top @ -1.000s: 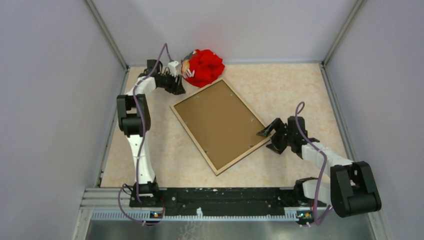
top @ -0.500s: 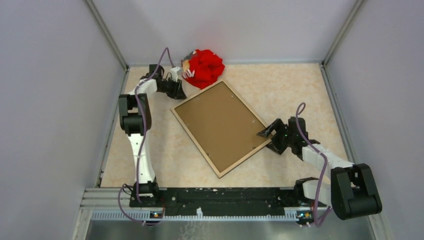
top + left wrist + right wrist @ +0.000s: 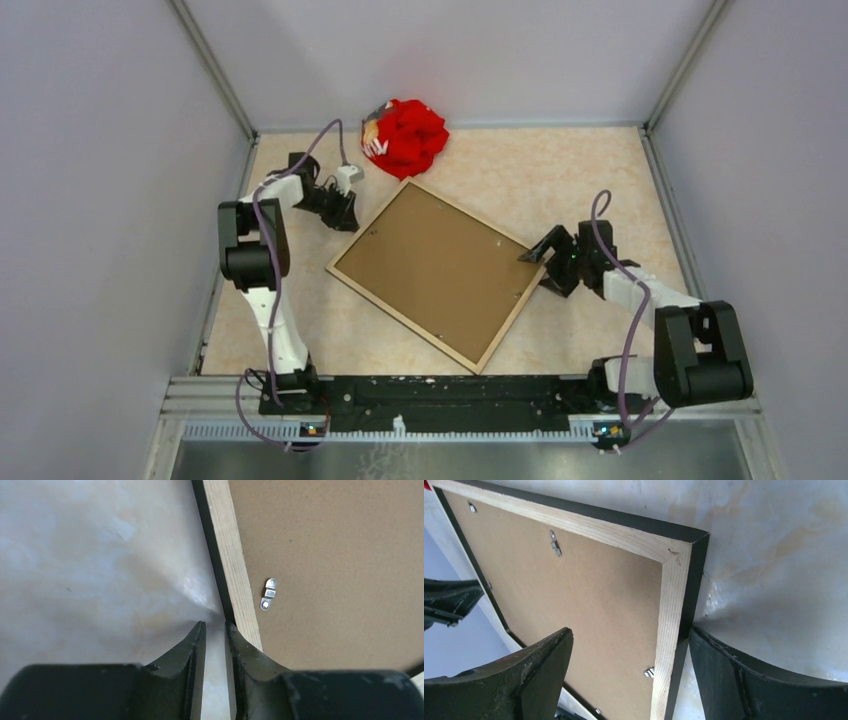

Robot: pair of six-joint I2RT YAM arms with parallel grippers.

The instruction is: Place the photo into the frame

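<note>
The frame (image 3: 403, 320) lies face down on the table, light wood rim up and black sides showing. The photo (image 3: 435, 272) sits inside it with only its brown board back and small metal tabs (image 3: 268, 594) visible; its printed side is hidden. My left gripper (image 3: 345, 220) is low at the frame's left corner. In the left wrist view that gripper (image 3: 215, 625) is open by a narrow gap with bare table between, one fingertip against the frame's black side (image 3: 220, 585). My right gripper (image 3: 630, 632) stands wide open astride the frame's right corner (image 3: 671, 605), one finger touching the black side.
A red cloth bundle (image 3: 405, 135) lies against the back wall just beyond the frame's far corner. Grey walls enclose the table on three sides. The arms' base rail (image 3: 440, 390) runs along the near edge.
The frame has swung counter-clockwise, its far corner sliding left along the red bundle. My left gripper came from beside the bundle toward the frame's left corner and narrowed. The right gripper shifted slightly with the frame's corner.
</note>
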